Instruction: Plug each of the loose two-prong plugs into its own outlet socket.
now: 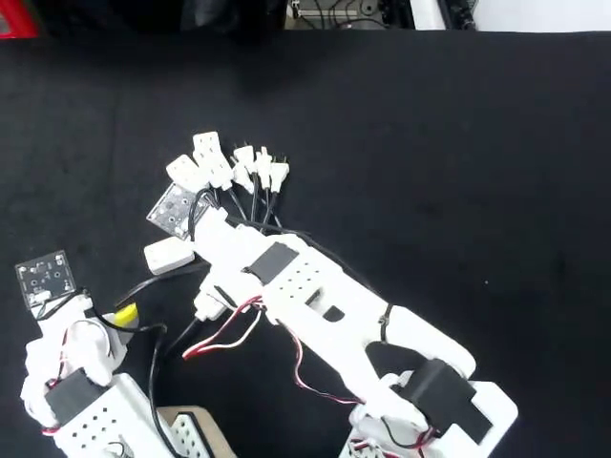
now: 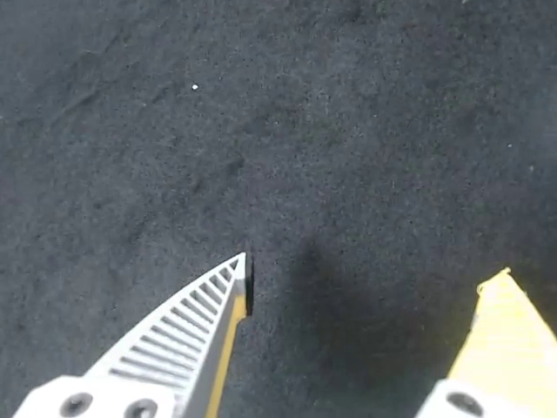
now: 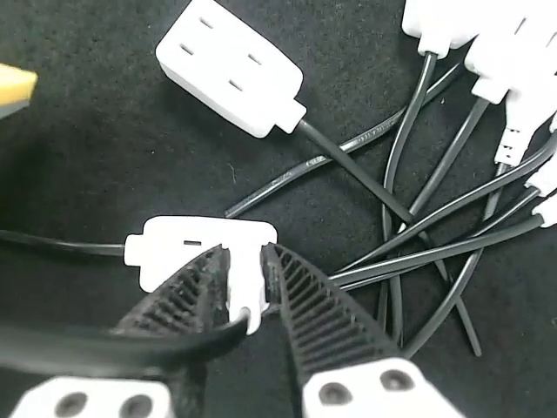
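Right claw (image 3: pixel 245 252) is clamped on a narrow white plug (image 3: pixel 200 244), its black ribbed fingers pinching it over a white outlet block. One slot shows on top of the block, but the fingers cover the rest. The plug's cord runs out of the frame. Just beyond it, apart from it, lies another outlet block (image 3: pixel 231 78), slots face up and unfilled. From the high view the right arm hides the grip itself, and the block under it just pokes out beside the arm. The loose plugs (image 1: pixel 243 164) sit fanned in a cluster farther up the table (image 1: pixel 430 143). In the right wrist view they're cut off at the frame corner. Their black cords (image 3: pixel 418 252) cross in a tangle, and it's hard to trace which runs to which. Left claw (image 2: pixel 373 265) gapes wide over bare black cloth, with one white ribbed finger, one yellow finger (image 2: pixel 500 322) and nothing between them. It's low at the table's near-left side, near the block.
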`<state>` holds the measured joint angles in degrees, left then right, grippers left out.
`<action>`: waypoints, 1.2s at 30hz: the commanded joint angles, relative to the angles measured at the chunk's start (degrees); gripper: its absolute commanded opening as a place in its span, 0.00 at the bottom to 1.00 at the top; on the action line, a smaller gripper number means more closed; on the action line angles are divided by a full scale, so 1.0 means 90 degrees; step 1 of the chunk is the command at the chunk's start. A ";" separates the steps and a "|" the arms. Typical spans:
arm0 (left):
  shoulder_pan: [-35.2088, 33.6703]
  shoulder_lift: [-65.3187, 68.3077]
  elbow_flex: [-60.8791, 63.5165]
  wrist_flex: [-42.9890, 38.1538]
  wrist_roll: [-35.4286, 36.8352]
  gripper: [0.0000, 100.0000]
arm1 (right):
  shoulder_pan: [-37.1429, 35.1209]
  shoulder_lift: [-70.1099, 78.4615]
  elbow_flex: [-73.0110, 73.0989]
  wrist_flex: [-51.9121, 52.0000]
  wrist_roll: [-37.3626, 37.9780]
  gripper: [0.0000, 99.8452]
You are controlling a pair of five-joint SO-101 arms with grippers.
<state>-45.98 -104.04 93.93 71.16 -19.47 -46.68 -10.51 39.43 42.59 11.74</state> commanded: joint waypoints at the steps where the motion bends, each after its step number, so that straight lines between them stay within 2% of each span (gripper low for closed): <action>1: 0.0122 -0.0029 -0.0054 -0.0127 -0.0039 0.39 | -0.0039 -0.0015 -0.0200 -0.0127 -0.0029 0.01; 14: 0.0122 -0.0029 -0.0044 -0.0127 -0.0039 0.39 | -0.0029 -0.0015 0.0122 0.0107 -0.0313 0.01; 24: 0.0132 -0.0029 -0.0034 -0.0225 -0.0039 0.39 | 0.0342 0.0044 -0.0083 0.0547 -0.1055 0.01; 32: 0.0132 -0.0029 -0.0034 -0.0244 -0.0039 0.39 | 0.0156 0.1685 -0.0845 0.0586 -0.1035 0.01; 36: 0.0132 -0.0029 -0.0024 -0.0244 -0.0039 0.39 | 0.0078 0.2212 -0.1529 0.1338 -0.1006 0.01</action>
<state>-45.98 -104.04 93.93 71.08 -19.47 -44.84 5.49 28.35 50.15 2.86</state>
